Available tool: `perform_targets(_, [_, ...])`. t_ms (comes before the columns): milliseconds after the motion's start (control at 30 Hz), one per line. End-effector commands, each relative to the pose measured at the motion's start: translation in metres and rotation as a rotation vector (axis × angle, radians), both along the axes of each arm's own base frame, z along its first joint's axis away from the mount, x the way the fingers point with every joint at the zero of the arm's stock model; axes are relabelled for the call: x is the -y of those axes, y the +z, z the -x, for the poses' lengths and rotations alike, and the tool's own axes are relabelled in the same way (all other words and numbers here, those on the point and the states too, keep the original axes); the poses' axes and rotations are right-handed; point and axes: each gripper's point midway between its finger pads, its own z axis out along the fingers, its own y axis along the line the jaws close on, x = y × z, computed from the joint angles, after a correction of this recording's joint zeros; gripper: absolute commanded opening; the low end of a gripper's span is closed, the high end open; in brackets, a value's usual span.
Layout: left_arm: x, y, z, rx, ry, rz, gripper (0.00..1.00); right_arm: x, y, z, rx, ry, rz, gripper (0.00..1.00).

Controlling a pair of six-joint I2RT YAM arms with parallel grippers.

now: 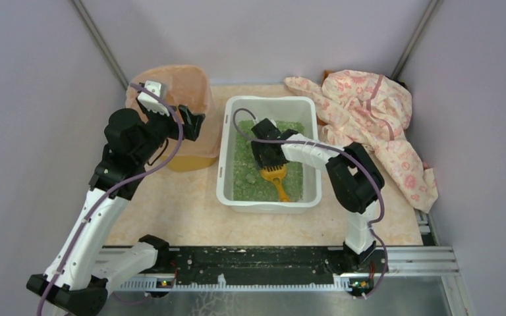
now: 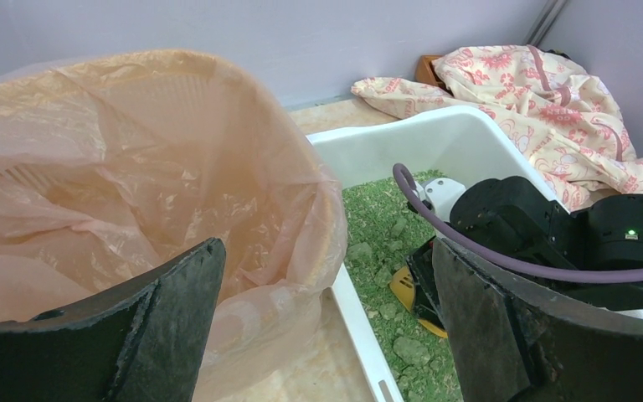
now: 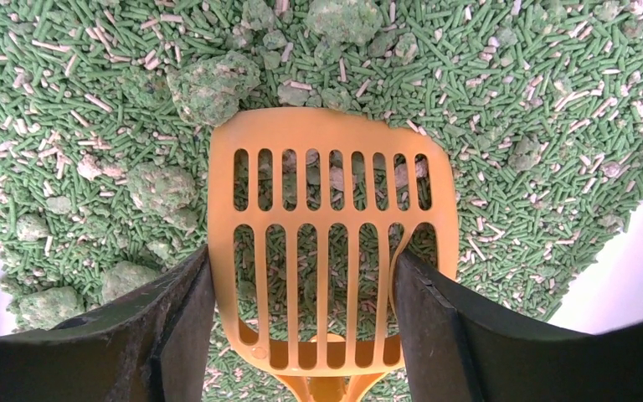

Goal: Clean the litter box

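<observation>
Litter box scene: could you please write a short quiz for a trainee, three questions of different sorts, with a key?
1. True or false: the orange scoop lies on the green litter in the litter box, between the fingers of the right gripper.
2. Choose one. The left gripper is: A) open and empty, beside the bag-lined bin; B) shut on the bag; C) down inside the litter box.
3. Short answer: what lies beside the litter box on the right arm's side?
Key: 1 true. 2 A. 3 a pink floral cloth.
</observation>
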Motion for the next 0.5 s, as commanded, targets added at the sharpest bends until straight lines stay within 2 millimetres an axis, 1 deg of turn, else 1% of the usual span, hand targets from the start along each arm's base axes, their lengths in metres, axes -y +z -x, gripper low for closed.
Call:
perform_targets(0, [-0.001,0.008,0.000,0.035,-0.005,0.013,0.99,-0.008,-0.011,-0.009,-0.045,-0.009,-0.045,0.00])
perform_targets(100, [-0.001,0.007,-0.001,0.030,-0.005,0.012,0.99,-0.011,0.006,-0.021,-0.008,-0.008,-0.057,0.00])
perform_targets(200, [-0.003,0.004,-0.002,0.026,-0.004,0.012,0.99,-0.015,0.029,-0.036,0.037,-0.014,-0.085,0.00])
perform_targets(233, [-0.002,0.005,-0.001,0.029,-0.007,0.014,0.99,-0.014,0.034,-0.039,0.047,-0.017,-0.087,0.00])
perform_targets(300, [-0.003,0.008,0.000,0.038,-0.007,0.019,0.99,-0.013,0.051,-0.049,0.086,-0.027,-0.102,0.00])
perform_targets(400, [-0.004,0.007,0.000,0.041,-0.007,0.020,0.99,-0.008,0.071,-0.062,0.129,-0.047,-0.118,0.00])
perform_targets(467, [-0.004,0.007,0.000,0.039,-0.009,0.019,0.99,-0.004,0.080,-0.069,0.146,-0.057,-0.125,0.00])
